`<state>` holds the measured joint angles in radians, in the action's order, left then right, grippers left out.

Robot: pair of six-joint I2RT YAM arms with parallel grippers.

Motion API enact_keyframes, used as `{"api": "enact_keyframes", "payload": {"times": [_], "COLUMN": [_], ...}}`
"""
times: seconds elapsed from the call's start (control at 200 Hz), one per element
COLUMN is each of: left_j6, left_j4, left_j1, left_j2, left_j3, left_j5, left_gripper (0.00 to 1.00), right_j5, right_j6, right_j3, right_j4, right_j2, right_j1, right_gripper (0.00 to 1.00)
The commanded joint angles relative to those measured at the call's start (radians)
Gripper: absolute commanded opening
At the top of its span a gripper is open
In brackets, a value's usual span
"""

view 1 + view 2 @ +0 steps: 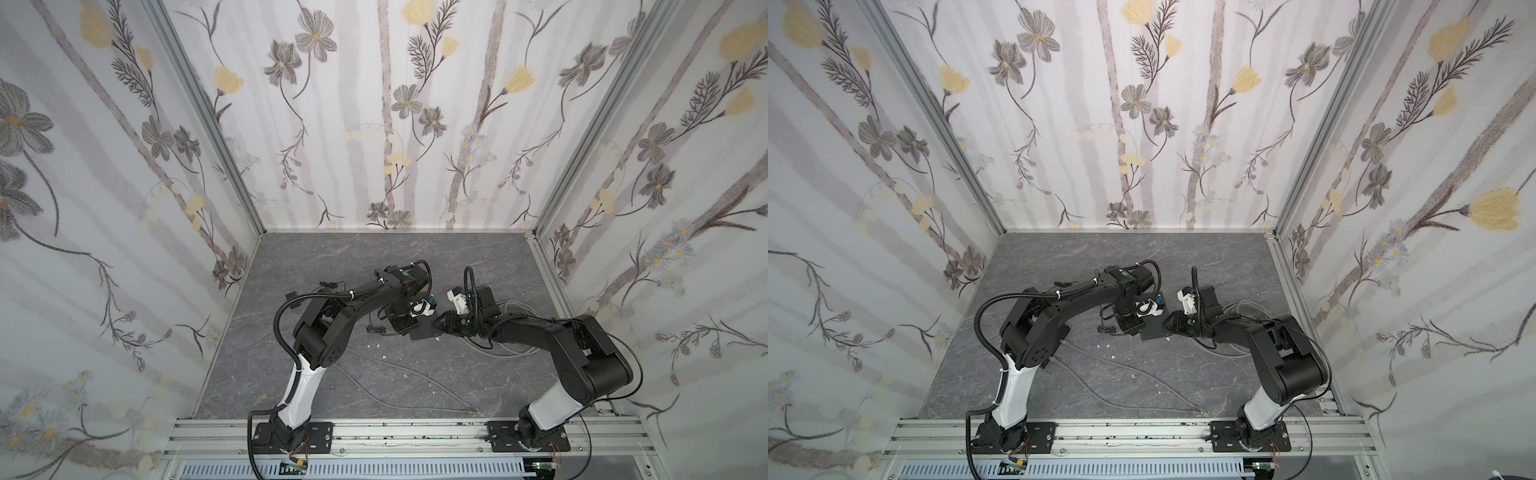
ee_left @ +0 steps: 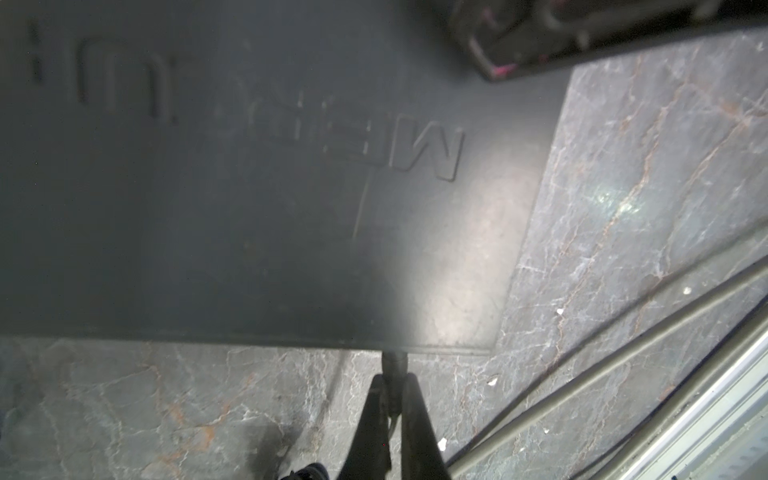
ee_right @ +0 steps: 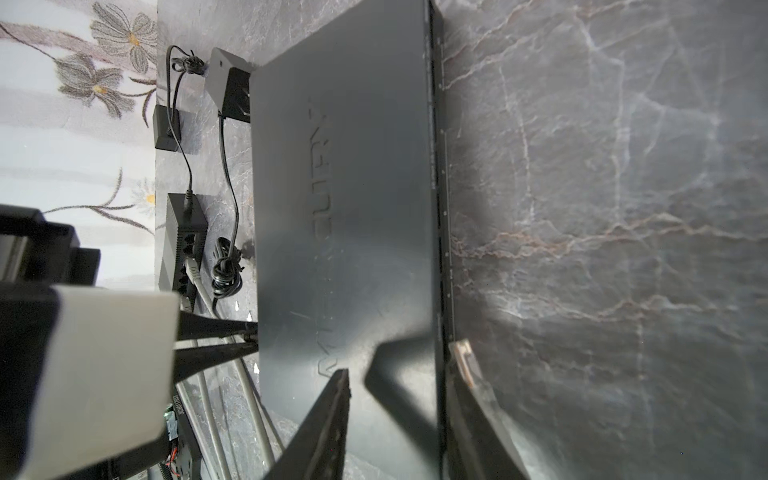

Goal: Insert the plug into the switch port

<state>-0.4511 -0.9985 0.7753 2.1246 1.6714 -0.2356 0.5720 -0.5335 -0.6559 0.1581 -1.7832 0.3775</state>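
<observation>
while the left gripper (image 2: 392, 392) clenches the small black plug (image 2: 395, 360) at the nine o'clock edge of the flat dark grey switch box (image 2: 291, 208), the right gripper (image 3: 401, 361) straddles its three o'clock corner, fingers parted.

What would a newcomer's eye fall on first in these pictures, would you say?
Probably the floral wallpaper on all three walls. Then the dark flat switch in the middle of the grey table, with the left gripper pinching a small black plug at its edge and the right gripper at its end.
</observation>
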Motion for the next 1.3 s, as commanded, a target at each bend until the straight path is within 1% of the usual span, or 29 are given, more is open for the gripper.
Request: {"api": "enact_keyframes", "payload": {"times": [0.0, 0.25, 0.43, 0.695, 0.834, 1.024, 1.294], "left_j6": [0.012, -0.007, 0.001, 0.03, 0.036, 0.07, 0.11], "left_j4": [0.147, 0.175, 0.193, 0.251, 0.279, 0.33, 0.367], "left_j1": [0.001, 0.005, 0.004, 0.004, 0.007, 0.01, 0.01], "left_j2": [-0.008, 0.014, 0.021, 0.012, 0.017, 0.015, -0.021], "left_j3": [0.005, -0.002, -0.006, -0.015, -0.03, -0.047, -0.056], "left_j5": [-0.062, -0.116, -0.117, -0.137, -0.127, -0.113, -0.15], "left_gripper": [0.0, 0.0, 0.0, 0.0, 0.0, 0.0, 0.0], "right_j5": [0.128, 0.162, 0.183, 0.275, 0.318, 0.345, 0.385], "right_j6": [-0.013, -0.012, 0.011, 0.024, 0.016, 0.004, -0.055], "right_j3": [0.008, 0.015, 0.011, 0.015, 0.013, 0.011, 0.059], "right_j4": [0.01, 0.043, 0.045, 0.069, 0.098, 0.126, 0.204], "right_j2": [0.004, 0.004, 0.0, -0.004, -0.015, -0.031, -0.01], "right_j1": [0.004, 0.004, 0.007, 0.033, 0.052, 0.073, 0.079], "right_gripper": [0.38, 0.38, 0.38, 0.38, 0.38, 0.38, 0.37]}}
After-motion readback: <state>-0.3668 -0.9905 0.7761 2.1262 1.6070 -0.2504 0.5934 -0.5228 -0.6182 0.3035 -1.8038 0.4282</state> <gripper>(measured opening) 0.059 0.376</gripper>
